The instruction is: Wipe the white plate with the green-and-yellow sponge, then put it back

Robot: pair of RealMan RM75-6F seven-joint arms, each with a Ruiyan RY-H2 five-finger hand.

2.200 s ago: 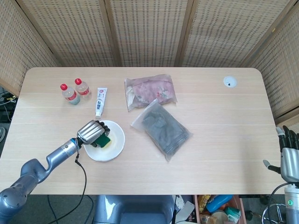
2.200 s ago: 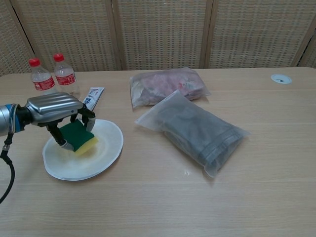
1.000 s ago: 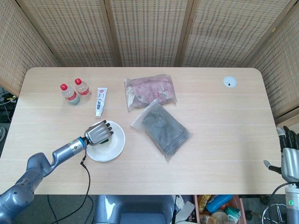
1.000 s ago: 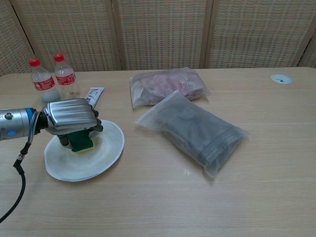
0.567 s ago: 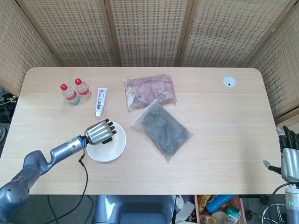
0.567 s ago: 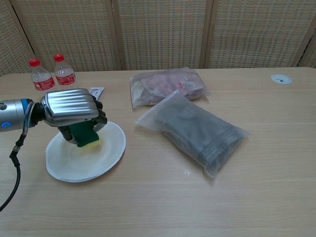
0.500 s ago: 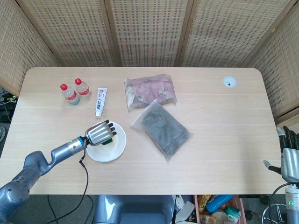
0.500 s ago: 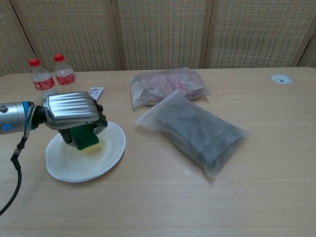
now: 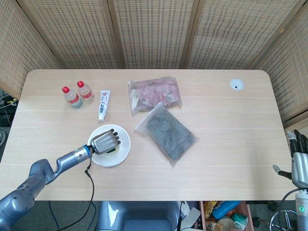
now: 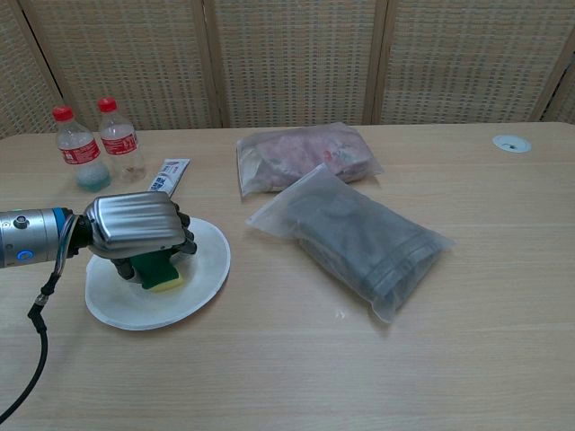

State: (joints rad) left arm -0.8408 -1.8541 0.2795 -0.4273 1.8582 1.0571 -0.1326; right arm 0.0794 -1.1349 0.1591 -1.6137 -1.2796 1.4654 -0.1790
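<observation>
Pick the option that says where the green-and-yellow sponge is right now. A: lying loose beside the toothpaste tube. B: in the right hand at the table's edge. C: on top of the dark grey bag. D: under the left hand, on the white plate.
D: in the chest view the left hand covers and holds the green-and-yellow sponge, which rests on the white plate; its green and yellow edge shows under the fingers.

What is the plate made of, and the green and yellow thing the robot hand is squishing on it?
The plate looks like thin, matte white paper; its rim is slightly warped. The sponge looks like soft yellow foam with a rough green scrubbing layer, matte all over. The left hand holding it looks like ribbed, shiny metal.
</observation>
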